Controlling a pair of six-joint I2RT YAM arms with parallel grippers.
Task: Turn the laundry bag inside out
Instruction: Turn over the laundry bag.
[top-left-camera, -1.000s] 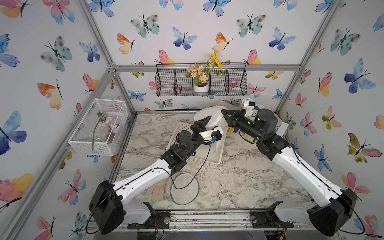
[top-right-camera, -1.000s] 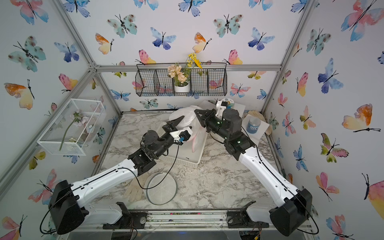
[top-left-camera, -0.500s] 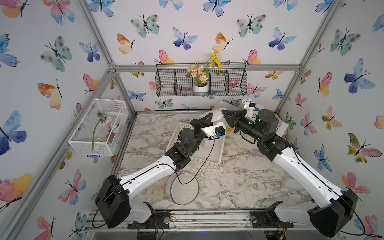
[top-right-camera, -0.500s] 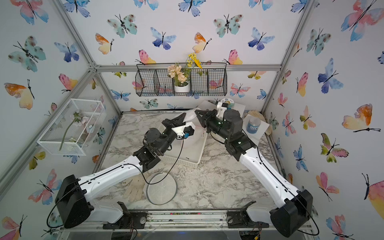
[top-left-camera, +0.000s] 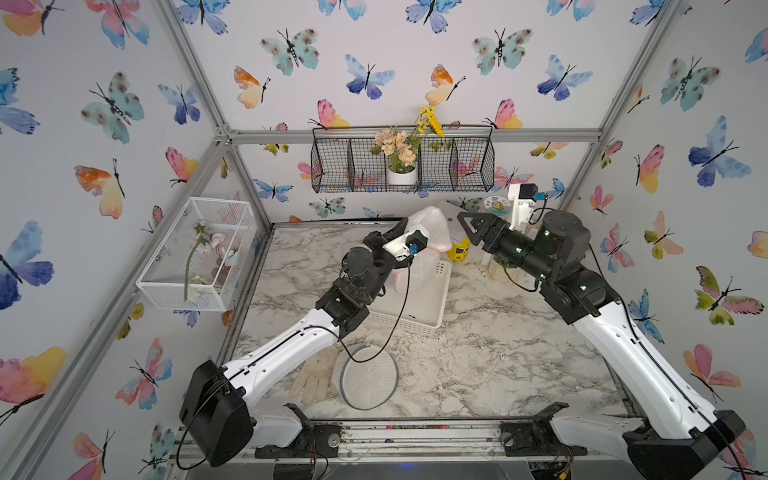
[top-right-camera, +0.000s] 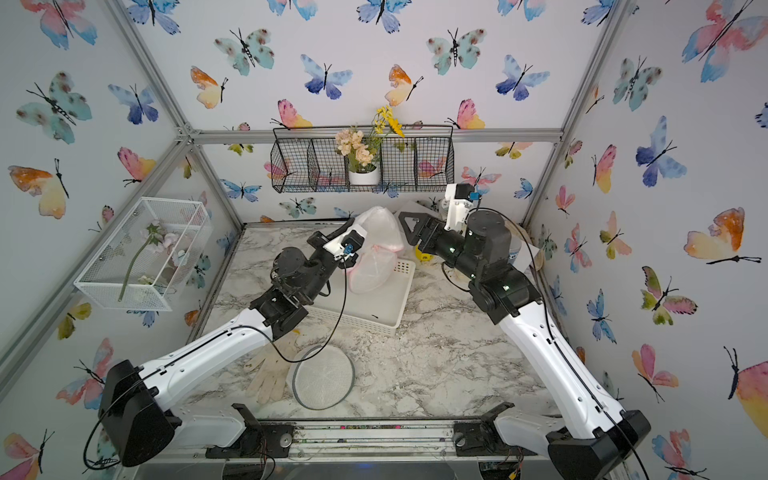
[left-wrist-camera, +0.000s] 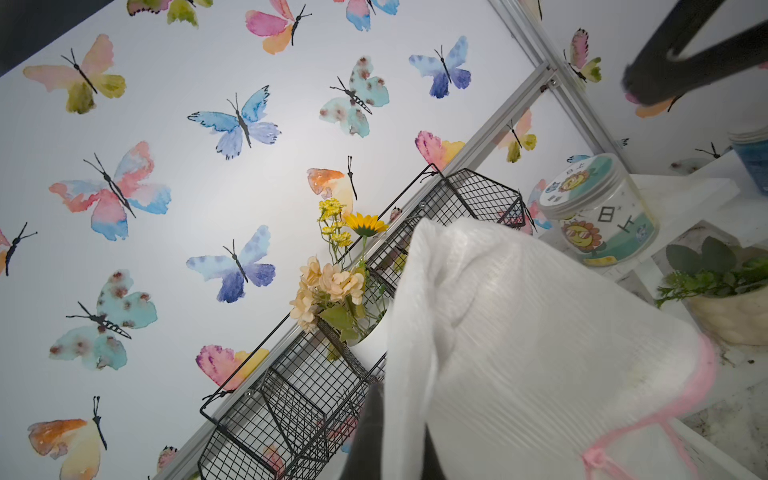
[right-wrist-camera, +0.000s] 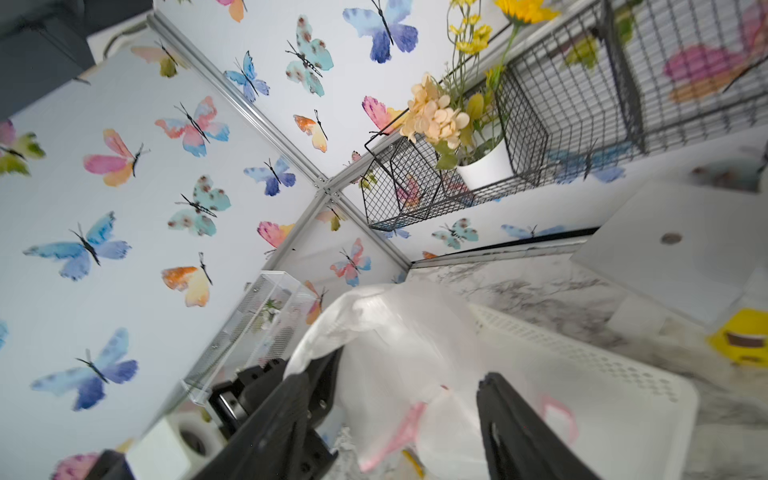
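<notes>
Since a second ago our right gripper (top-left-camera: 467, 230) has let go of the laundry bag (top-left-camera: 432, 226) and drawn back toward the far right corner of the table (top-left-camera: 478, 353). Its fingers (right-wrist-camera: 505, 419) now stand wide, clear of the cloth. Our left gripper (top-left-camera: 402, 227) has risen, and its fingers are pinched tight on the bag's upper part, holding it up. The bag, white mesh with a pink drawstring (left-wrist-camera: 702, 374), hangs near the far edge of the table, over the far end of the white tray (top-left-camera: 428, 303). Whether its bottom touches the tray we cannot tell. A glove (top-left-camera: 313, 376) and a round mesh disc (top-left-camera: 368, 376) lie side by side near the front edge.
</notes>
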